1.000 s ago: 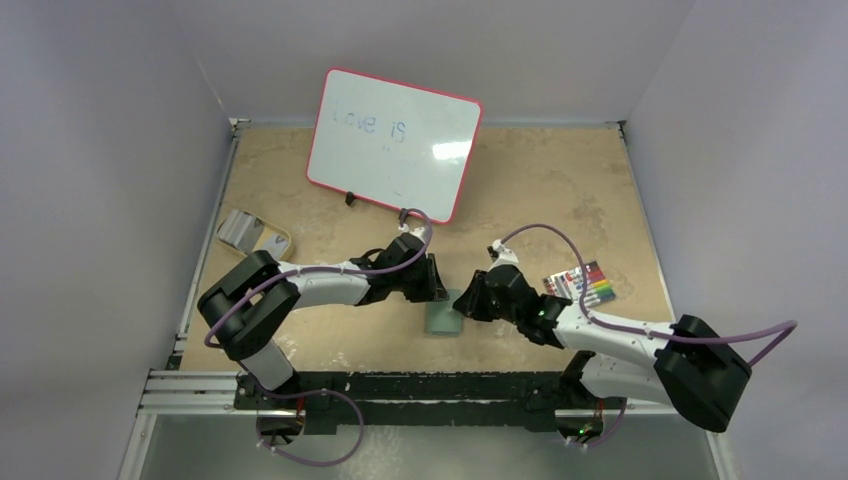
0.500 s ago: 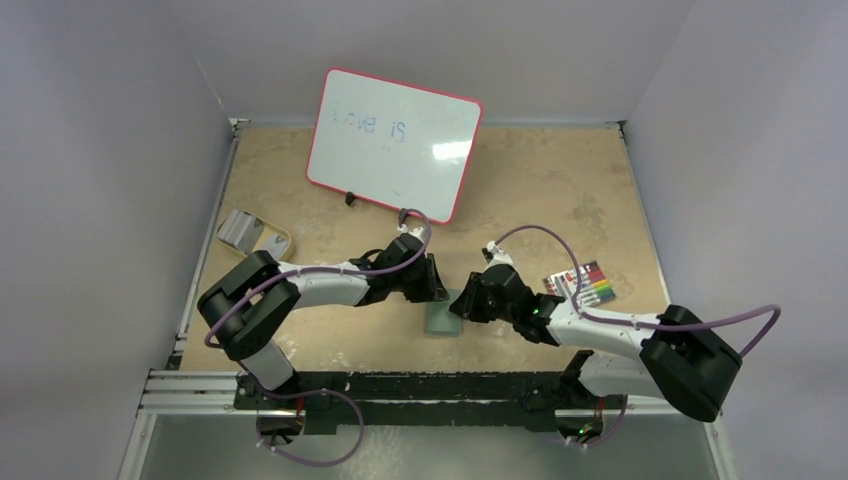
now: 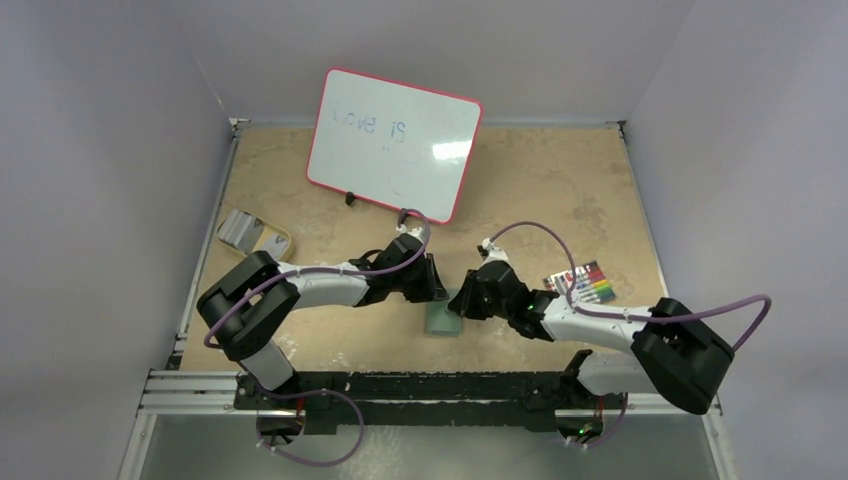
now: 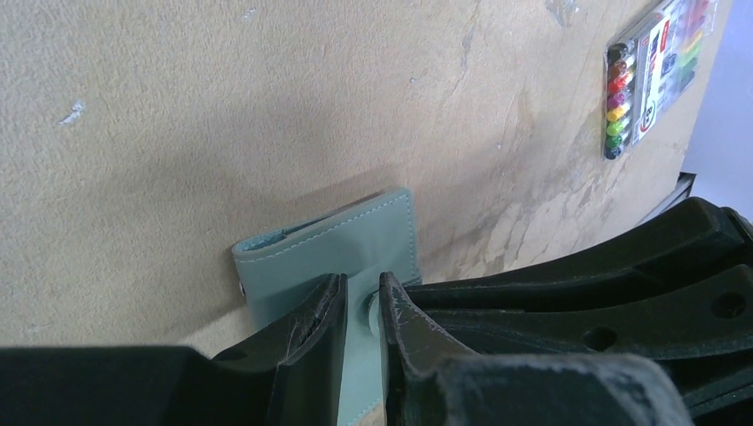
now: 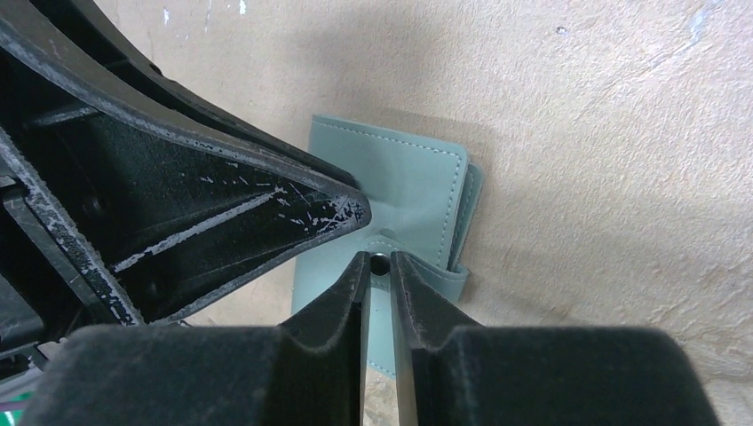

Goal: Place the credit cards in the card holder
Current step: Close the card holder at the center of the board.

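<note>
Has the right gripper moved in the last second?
Yes, slightly. The right gripper edged left, away from the marker pack, and is still at the card holder.

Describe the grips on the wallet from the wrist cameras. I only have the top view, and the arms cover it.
Observer: The left gripper is pinched on the wallet, with green material between its fingertips.
Operator: Now the right one.
Observer: The right gripper has a fingertip on either side of the snap on the tab. I cannot tell whether they pinch it.
Operator: Say whether the wallet is open.
Observer: It is folded, lying flat on the table.
</note>
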Tool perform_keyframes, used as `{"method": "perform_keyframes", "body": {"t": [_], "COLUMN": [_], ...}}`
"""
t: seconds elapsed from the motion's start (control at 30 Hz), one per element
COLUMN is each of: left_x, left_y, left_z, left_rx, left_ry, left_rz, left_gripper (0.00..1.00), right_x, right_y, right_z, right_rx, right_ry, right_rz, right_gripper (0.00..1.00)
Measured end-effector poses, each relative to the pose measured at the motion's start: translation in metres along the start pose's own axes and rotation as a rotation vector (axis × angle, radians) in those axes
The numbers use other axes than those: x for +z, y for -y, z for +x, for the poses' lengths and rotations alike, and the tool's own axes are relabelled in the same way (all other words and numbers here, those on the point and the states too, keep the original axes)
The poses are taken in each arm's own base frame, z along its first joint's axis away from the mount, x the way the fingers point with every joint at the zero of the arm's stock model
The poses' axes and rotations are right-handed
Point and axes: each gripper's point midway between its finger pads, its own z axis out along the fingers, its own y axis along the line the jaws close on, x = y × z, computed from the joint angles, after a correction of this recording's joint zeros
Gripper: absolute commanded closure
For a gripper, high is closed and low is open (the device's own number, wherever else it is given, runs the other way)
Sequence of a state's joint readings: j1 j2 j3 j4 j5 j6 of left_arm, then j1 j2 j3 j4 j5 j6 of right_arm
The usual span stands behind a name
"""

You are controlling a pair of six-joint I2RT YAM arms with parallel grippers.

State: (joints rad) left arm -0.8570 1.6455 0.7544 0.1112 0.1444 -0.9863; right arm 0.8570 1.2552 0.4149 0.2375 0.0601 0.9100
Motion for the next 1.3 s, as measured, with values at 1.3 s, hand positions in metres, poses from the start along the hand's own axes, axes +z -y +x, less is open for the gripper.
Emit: {"method": "perform_keyframes", "body": {"t": [1.3], "left_x": [-0.003], "left_y": [-0.008], "left_z": [-0.008], "left_rx": [-0.029], "left_ry": [0.055], "left_rz": [-0.022], "left_gripper": [0.82], "right_x": [0.021], "right_y": [-0.025], "right_z": [0.022], "right_rx": [-0.186], "right_ry": [-0.016], "right_rz": [0.14], "right_gripper": [1.0]}}
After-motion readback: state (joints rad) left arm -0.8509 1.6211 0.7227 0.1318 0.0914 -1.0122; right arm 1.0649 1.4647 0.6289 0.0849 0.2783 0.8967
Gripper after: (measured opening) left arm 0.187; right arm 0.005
